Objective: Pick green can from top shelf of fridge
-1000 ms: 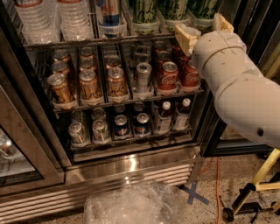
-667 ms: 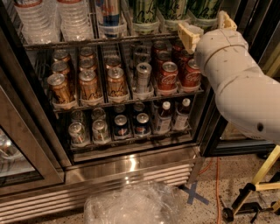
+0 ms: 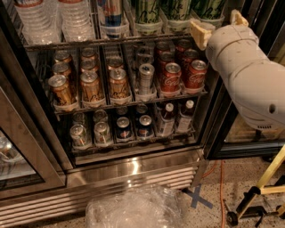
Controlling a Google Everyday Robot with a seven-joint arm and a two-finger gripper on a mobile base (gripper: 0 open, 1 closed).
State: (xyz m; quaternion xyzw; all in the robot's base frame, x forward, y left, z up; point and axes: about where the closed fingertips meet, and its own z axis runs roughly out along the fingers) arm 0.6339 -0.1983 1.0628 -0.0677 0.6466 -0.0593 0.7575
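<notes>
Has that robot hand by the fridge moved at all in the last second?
Yes. The gripper has slid right, away from the red cola cans, beside the top shelf.

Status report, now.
Gripper open, empty, level with the top shelf, right end. Nearest green can standing on it, ungripped. Nothing visible between them.

Jaws at right end of top shelf (image 3: 89, 43), by rightmost can (image 3: 209, 8)
</notes>
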